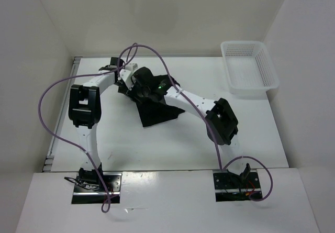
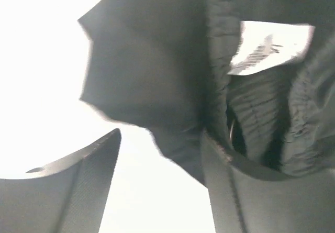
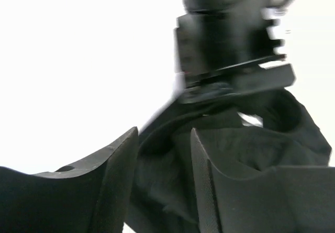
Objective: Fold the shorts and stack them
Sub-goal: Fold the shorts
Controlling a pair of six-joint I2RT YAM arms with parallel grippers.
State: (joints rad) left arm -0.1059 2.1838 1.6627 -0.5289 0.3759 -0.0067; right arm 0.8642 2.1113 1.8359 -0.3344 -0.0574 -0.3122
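**Shorts and both hands, far-centre of the table.** The shorts (image 1: 157,110) lie on the white table (image 1: 157,152), slightly left of centre and toward the far side. They are bunched at their far end, where both arms meet, and spread flatter toward the near right. In the left wrist view a pale label (image 2: 269,47) shows among gathered dark folds.

The left hand (image 2: 162,136) stands open: bare table shows between its fingers (image 2: 78,191), and cloth touches only the right-side one. The right hand (image 3: 163,139) has its jaws apart with dark cloth filling the gap — whether the cloth is pinched or lies loose cannot be told. A white mesh basket (image 1: 248,68) sits at the far right corner, well apart from the shorts.
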